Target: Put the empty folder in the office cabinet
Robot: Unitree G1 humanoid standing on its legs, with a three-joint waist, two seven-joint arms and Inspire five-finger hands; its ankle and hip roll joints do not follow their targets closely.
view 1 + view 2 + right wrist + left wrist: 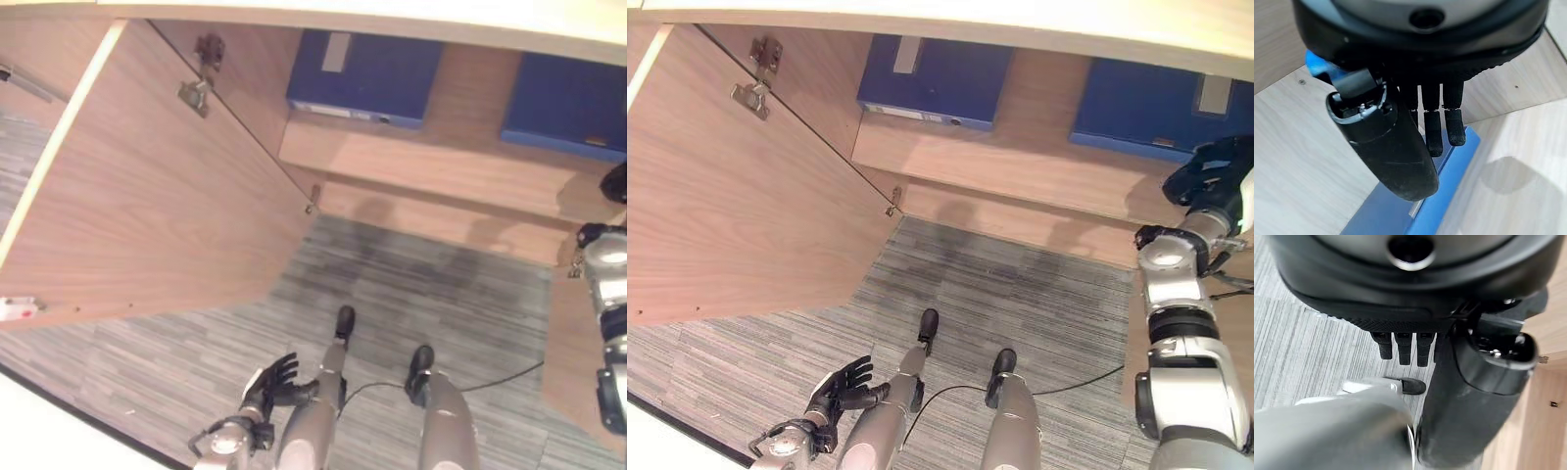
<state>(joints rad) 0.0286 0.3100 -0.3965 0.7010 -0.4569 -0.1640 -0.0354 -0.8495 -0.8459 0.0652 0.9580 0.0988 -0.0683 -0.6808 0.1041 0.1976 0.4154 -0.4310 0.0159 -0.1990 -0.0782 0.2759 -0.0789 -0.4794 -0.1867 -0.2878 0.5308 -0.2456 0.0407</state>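
Observation:
Two blue folders lie on the shelf of the open wooden cabinet: one at the left, one at the right. My right hand is raised at the right folder's near right corner. In the right wrist view its fingers are curled nearly shut over the blue folder, which rests on the light wood; I cannot tell whether they touch it. My left hand hangs low over the carpet with its fingers relaxed and holding nothing.
The cabinet door stands wide open on the left, with metal hinges near its top. A second door panel stands at the right edge. Grey striped carpet lies in front of the cabinet. The cabinet's top edge overhangs the shelf.

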